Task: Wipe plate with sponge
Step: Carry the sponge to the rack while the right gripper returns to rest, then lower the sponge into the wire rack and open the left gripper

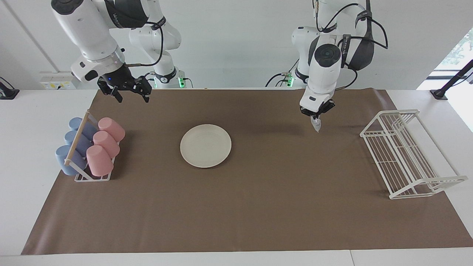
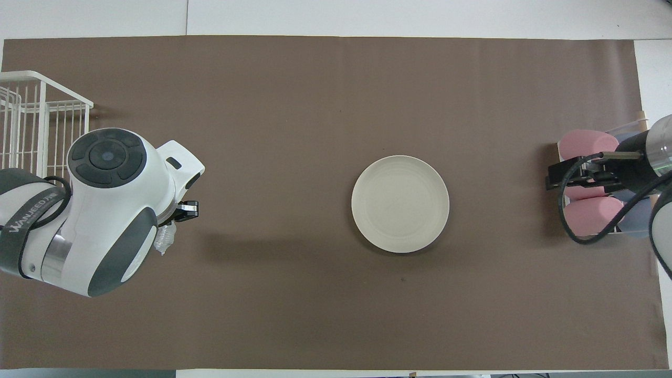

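Note:
The cream-white plate (image 1: 206, 145) (image 2: 400, 203) lies flat on the brown mat near the middle of the table. My left gripper (image 1: 316, 117) hangs over bare mat between the plate and the white wire rack, shut on the silvery-grey sponge (image 1: 316, 125), which dangles from its tips. From overhead the arm hides most of the left gripper (image 2: 169, 224); a bit of the sponge (image 2: 164, 239) peeks out. My right gripper (image 1: 130, 96) (image 2: 556, 176) waits open in the air beside the cup rack.
A white wire dish rack (image 1: 406, 151) (image 2: 37, 121) stands at the left arm's end of the table. A rack of pink cups (image 1: 105, 145) (image 2: 585, 210) and blue cups (image 1: 75, 144) stands at the right arm's end. The brown mat (image 1: 258, 207) covers the table.

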Available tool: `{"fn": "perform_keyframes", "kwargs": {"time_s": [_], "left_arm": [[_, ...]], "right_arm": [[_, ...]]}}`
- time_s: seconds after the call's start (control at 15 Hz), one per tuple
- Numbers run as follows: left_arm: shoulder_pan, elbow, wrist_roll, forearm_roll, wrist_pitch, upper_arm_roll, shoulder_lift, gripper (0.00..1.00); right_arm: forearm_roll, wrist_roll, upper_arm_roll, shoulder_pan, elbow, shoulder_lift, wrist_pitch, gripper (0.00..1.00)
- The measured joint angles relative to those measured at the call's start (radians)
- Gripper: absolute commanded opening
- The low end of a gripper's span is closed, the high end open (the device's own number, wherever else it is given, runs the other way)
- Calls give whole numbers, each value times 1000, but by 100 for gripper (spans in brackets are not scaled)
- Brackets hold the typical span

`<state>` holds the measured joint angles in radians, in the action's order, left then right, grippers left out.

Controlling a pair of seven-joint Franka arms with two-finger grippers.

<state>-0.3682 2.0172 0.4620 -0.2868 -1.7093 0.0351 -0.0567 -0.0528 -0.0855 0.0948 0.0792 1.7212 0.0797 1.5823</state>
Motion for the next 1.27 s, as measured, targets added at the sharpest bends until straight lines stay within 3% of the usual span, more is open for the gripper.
{"fn": "perform_keyframes", "kwargs": {"time_s": [0.27,0.67,1.0,1.27], "left_arm": [[-27,-77,14,-243,175,0,54,0],[-48,-106,23,-568,292,0,122,0],[-40,-109,29,-839,292,-12,245,0],[29,-153,41,-930,231,-22,348,0]], "right_arm": [[41,39,-4,15,-74,-29,-80,100],[41,94,-63,18,-79,-44,-13,100],[41,93,-65,18,-79,-53,37,100],[41,92,-65,18,-79,-53,38,100]]}}
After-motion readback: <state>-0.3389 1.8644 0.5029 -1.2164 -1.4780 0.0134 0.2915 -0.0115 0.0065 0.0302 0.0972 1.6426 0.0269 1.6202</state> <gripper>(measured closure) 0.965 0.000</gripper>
